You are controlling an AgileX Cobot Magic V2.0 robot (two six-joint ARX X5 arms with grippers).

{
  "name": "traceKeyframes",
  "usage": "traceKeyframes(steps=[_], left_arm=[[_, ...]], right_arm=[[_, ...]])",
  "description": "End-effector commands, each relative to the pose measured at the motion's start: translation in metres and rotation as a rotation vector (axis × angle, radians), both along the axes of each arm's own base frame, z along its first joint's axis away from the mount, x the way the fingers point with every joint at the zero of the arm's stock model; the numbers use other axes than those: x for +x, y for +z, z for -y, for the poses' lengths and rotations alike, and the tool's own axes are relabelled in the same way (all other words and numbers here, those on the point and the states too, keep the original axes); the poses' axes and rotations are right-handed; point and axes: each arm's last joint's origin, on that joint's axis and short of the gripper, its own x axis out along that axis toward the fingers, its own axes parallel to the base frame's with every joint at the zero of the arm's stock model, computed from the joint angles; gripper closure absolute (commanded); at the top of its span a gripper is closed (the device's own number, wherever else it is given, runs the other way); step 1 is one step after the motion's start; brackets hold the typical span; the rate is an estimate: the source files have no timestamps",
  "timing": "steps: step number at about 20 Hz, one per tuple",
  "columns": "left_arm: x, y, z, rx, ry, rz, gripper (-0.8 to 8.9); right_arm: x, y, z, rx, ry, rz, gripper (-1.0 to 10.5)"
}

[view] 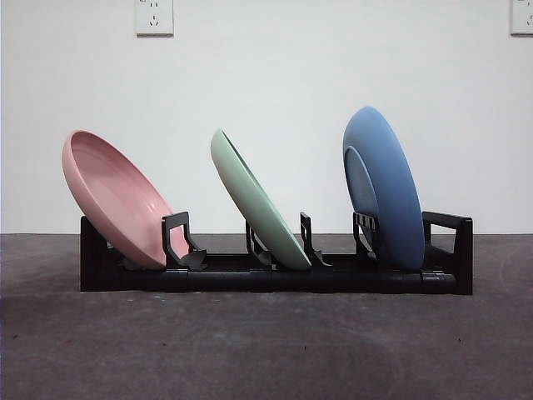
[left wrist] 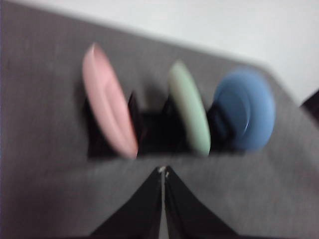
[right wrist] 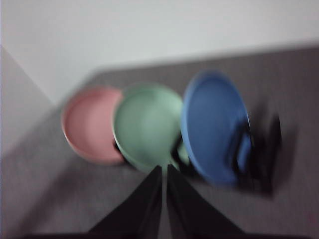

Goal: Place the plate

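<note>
Three plates lean in a black rack (view: 275,279) on the dark table: a pink plate (view: 117,200) at the left end, a green plate (view: 254,200) in the middle slot, a blue plate (view: 383,187) at the right end. The left wrist view, blurred, shows the pink plate (left wrist: 107,102), green plate (left wrist: 189,114) and blue plate (left wrist: 246,109) some way beyond my left gripper (left wrist: 163,172), which is shut and empty. My right gripper (right wrist: 164,169) is also shut and empty, back from the green plate (right wrist: 147,124) and blue plate (right wrist: 214,124). Neither arm appears in the front view.
A white wall rises behind the table, with power sockets (view: 154,17) high up. The grey table (view: 266,350) stretches in front of the rack. The table's edge runs some way behind the rack in the wrist views.
</note>
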Motion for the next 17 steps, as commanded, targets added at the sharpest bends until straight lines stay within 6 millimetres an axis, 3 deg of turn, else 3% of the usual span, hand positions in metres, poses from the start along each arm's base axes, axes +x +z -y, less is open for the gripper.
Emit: traceKeyframes(steps=[1,9,10,12,13,17], left_arm=[[0.001,0.008,-0.001,0.12,-0.04,-0.049,8.04],[0.019,0.008,-0.003,0.286,-0.042,-0.309,7.93],[0.022,0.007,-0.003,0.286,-0.043,-0.317,7.13],[0.025,0.007,-0.003,0.286,-0.043,-0.31,4.32],[0.025,0.008,-0.003,0.286,-0.042,-0.302,3.73],[0.024,0.009,-0.003,0.285,-0.04,-0.279,3.76]], right_arm=[[0.004,0.004,0.0,-0.094,0.036,-0.057,9.3],[0.031,-0.012,-0.004,-0.242,0.115,-0.336,9.3],[0.034,-0.013,-0.005,-0.251,0.128,-0.347,9.2],[0.039,-0.016,-0.007,-0.266,0.154,-0.361,7.5],[0.041,-0.017,-0.008,-0.266,0.158,-0.366,6.9],[0.048,-0.015,-0.012,-0.249,0.159,-0.367,6.9]])
